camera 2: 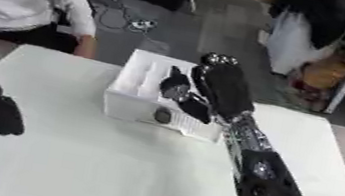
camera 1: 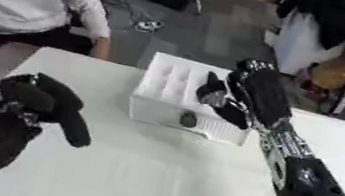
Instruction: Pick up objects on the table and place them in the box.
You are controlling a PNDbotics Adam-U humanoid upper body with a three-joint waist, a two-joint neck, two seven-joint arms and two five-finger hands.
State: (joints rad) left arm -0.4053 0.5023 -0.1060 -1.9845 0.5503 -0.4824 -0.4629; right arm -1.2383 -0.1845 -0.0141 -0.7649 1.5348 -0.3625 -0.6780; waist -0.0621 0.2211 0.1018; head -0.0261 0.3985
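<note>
One white box (camera 1: 170,82) sits under the right hand (camera 1: 243,95), whose curled fingers hold nothing visible.

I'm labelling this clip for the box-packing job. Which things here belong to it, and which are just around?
Job:
white box
small dark object at the box's near wall
right hand over the box
left hand
table

Around:
cables on the floor

The right robot hand (camera 1: 243,95) hides part of the box (camera 1: 166,81); the small dark thing (camera 1: 189,119) is unidentifiable.
</note>
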